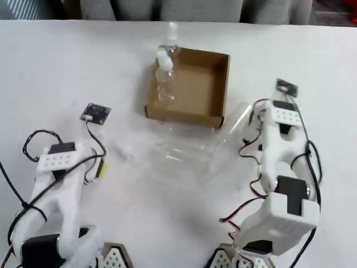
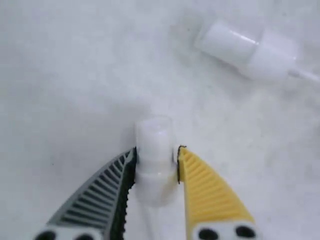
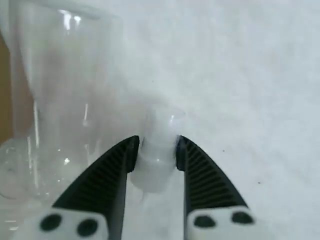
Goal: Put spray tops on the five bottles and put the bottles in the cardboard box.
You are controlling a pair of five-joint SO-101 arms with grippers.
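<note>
Two capped bottles stand in the cardboard box (image 1: 222,84); left claw (image 2: 156,151) clamps a spray top (image 2: 154,134); right claw (image 3: 156,143) clamps another spray top; capping with these is still to come; next, align top over neck.

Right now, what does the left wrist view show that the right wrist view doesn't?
Left wrist view adds: the left hand closed on a white spray top, with a second spray top lying on the table. Right wrist view adds: the right hand closed on a white spray top, beside clear bottles and a brown edge of the cardboard box. Shared: the white table, and a hand gripping one piece.
</note>
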